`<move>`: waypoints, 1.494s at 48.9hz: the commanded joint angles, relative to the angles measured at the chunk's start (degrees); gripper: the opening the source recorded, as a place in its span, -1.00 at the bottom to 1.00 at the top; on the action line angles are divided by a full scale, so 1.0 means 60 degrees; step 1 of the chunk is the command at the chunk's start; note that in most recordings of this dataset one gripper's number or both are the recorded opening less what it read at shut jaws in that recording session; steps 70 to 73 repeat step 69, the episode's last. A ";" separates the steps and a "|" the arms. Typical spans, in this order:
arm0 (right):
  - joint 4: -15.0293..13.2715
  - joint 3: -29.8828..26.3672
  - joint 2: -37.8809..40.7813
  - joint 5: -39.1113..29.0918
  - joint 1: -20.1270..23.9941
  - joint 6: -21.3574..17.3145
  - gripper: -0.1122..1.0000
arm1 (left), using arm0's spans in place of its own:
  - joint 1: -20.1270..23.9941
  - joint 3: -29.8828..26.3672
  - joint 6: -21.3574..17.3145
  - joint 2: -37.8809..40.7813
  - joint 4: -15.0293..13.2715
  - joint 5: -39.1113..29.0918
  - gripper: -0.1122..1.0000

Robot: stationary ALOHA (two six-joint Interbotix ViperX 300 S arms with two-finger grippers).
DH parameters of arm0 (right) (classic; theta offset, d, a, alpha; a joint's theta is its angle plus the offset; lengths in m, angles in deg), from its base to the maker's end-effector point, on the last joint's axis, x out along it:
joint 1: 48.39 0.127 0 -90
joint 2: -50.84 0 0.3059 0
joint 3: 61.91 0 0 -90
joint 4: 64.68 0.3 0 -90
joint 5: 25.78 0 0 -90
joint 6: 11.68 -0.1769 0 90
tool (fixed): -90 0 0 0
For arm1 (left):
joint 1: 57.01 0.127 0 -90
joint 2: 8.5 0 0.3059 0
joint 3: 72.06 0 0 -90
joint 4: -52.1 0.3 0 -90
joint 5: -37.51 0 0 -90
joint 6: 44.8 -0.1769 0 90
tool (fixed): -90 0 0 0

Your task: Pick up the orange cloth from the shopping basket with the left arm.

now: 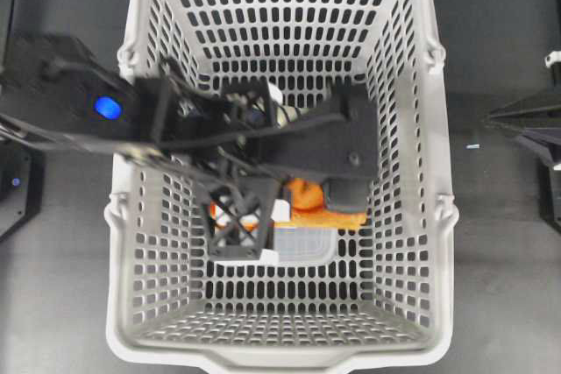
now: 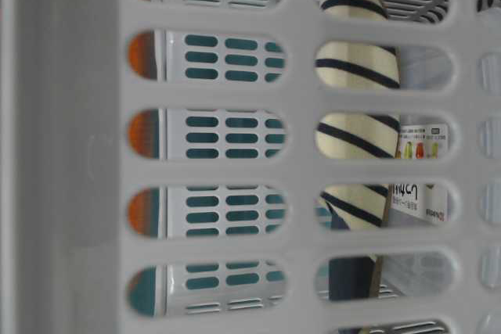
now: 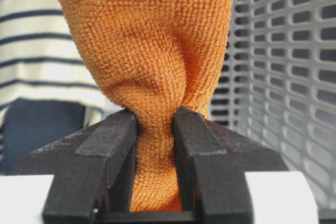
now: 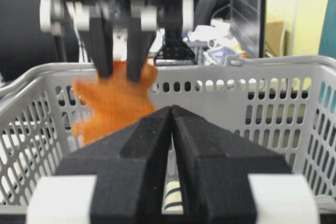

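Observation:
My left gripper is shut on the orange cloth, a bunched fold pinched between the black fingers. In the overhead view the left arm reaches from the left into the light grey shopping basket, its gripper over the middle, with the cloth showing beside it. In the right wrist view the left gripper holds the blurred cloth hanging at about the height of the basket's rim. My right gripper is shut and empty outside the basket, at the right edge of the overhead view.
A cream cloth with dark stripes lies in the basket behind the orange cloth; it also shows in the table-level view. A clear plastic container sits on the basket floor. A labelled pack stands by the striped cloth. The left gripper is above the basket's rim.

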 commanded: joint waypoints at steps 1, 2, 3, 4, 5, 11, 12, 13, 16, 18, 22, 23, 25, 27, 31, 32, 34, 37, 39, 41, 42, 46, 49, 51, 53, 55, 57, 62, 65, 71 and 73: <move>0.0029 -0.0059 0.0029 0.0073 0.0029 -0.0015 -0.80 | -0.0059 -0.1084 0.0015 -0.0425 0.0029 -0.0762 -0.47; 0.0029 -0.0059 0.0000 0.0059 0.0015 -0.0015 -0.80 | -0.0073 -0.1216 0.0015 -0.0425 0.0029 -0.0879 -0.47; 0.0029 -0.0059 0.0000 0.0073 0.0015 -0.0015 -0.80 | -0.0073 -0.1333 0.0015 -0.0410 0.0029 -0.0996 -0.47; 0.0029 -0.0059 -0.0015 0.0059 0.0015 -0.0015 -0.80 | -0.0088 -0.1436 0.0015 -0.0425 0.0029 -0.1099 -0.47; 0.0029 -0.0059 -0.0029 0.0059 0.0015 -0.0015 -0.80 | -0.0103 -0.1538 0.0015 -0.0425 0.0029 -0.1172 -0.47; 0.0029 -0.0059 -0.0073 0.0059 0.0015 -0.0015 -0.80 | -0.0103 -0.1934 0.0015 -0.0352 0.0029 -0.1465 -0.47; 0.0029 -0.0059 -0.0073 0.0059 0.0015 -0.0015 -0.80 | -0.0073 -0.1963 0.0015 -0.0337 0.0029 -0.1479 -0.47; 0.0029 -0.0059 -0.0088 0.0059 0.0015 -0.0015 -0.80 | -0.0088 -0.1992 0.0015 -0.0308 0.0029 -0.1509 -0.47; 0.0029 -0.0059 -0.0088 0.0059 0.0015 -0.0015 -0.80 | -0.0073 -0.2080 0.0015 -0.0249 0.0029 -0.1523 -0.47; 0.0029 -0.0059 -0.0088 0.0059 0.0015 -0.0015 -0.80 | -0.0073 -0.2139 0.0015 -0.0234 0.0029 -0.1523 -0.47; 0.0029 -0.0059 -0.0088 0.0059 0.0015 -0.0015 -0.80 | -0.0073 -0.2168 0.0015 -0.0220 0.0029 -0.1538 -0.47; 0.0029 -0.0059 -0.0088 0.0059 0.0015 -0.0015 -0.80 | -0.0073 -0.2168 0.0015 -0.0220 0.0029 -0.1538 -0.47; 0.0029 -0.0059 -0.0088 0.0059 0.0029 -0.0015 -0.80 | -0.0073 -0.2168 0.0015 -0.0220 0.0029 -0.1553 -0.47; 0.0029 -0.0059 -0.0103 0.0059 0.0015 -0.0015 -0.80 | -0.0059 -0.2168 0.0015 -0.0220 0.0029 -0.1597 -0.47; 0.0029 -0.0059 -0.0088 0.0073 0.0029 -0.0015 -0.80 | -0.0059 -0.2168 0.0015 -0.0220 0.0029 -0.1670 -0.47; 0.0029 -0.0059 -0.0088 0.0059 0.0029 -0.0015 -0.80 | -0.0059 -0.2168 0.0015 -0.0220 0.0029 -0.1685 -0.47; 0.0029 -0.0059 -0.0088 0.0059 0.0029 -0.0015 -0.80 | -0.0059 -0.2168 0.0015 -0.0220 0.0029 -0.1714 -0.47; 0.0029 -0.0059 -0.0088 0.0059 0.0029 -0.0015 -0.80 | -0.0059 -0.2168 0.0015 -0.0220 0.0029 -0.1772 -0.47; 0.0029 -0.0059 -0.0088 0.0073 0.0044 -0.0015 -0.80 | -0.0059 -0.2168 0.0029 -0.0220 0.0029 -0.1772 -0.47; 0.0029 -0.0059 -0.0088 0.0059 0.0059 -0.0015 -0.80 | -0.0059 -0.2153 0.0029 -0.0220 0.0029 -0.1772 -0.47; 0.0029 -0.0059 -0.0088 0.0059 0.0059 -0.0015 -0.80 | -0.0059 -0.2168 0.0029 -0.0220 0.0029 -0.1772 -0.47; 0.0029 -0.0059 -0.0088 0.0073 0.0073 -0.0015 -0.80 | -0.0059 -0.2153 0.0029 -0.0220 0.0029 -0.1772 -0.47; 0.0029 -0.0059 -0.0088 0.0059 0.0073 -0.0015 -0.80 | -0.0059 -0.2153 0.0029 -0.0220 0.0029 -0.1772 -0.47; 0.0029 -0.0059 -0.0088 0.0059 0.0059 -0.0015 -0.80 | -0.0044 -0.2139 0.0044 -0.0220 0.0029 -0.1772 -0.47; 0.0029 -0.0044 -0.0088 0.0059 0.0073 -0.0015 -0.80 | -0.0044 -0.2124 0.0044 -0.0220 0.0029 -0.1772 -0.47; 0.0029 -0.0059 -0.0088 0.0073 0.0059 -0.0015 -0.80 | -0.0029 -0.2124 0.0059 -0.0220 0.0029 -0.1772 -0.47; 0.0029 -0.0059 -0.0088 0.0059 0.0059 -0.0015 -0.80 | -0.0029 -0.2109 0.0073 -0.0205 0.0029 -0.1772 -0.47; 0.0029 -0.0059 -0.0103 0.0059 0.0073 -0.0015 -0.80 | -0.0029 -0.2109 0.0088 -0.0190 0.0029 -0.1772 -0.47; 0.0029 -0.0059 -0.0088 0.0059 0.0059 -0.0015 -0.80 | -0.0029 -0.2109 0.0088 -0.0190 0.0029 -0.1772 -0.47; 0.0029 -0.0044 -0.0088 0.0059 0.0073 -0.0015 -0.80 | -0.0015 -0.2095 0.0088 -0.0190 0.0029 -0.1772 -0.47; 0.0029 -0.0044 -0.0088 0.0059 0.0073 -0.0015 -0.80 | -0.0015 -0.2095 0.0088 -0.0190 0.0029 -0.1772 -0.47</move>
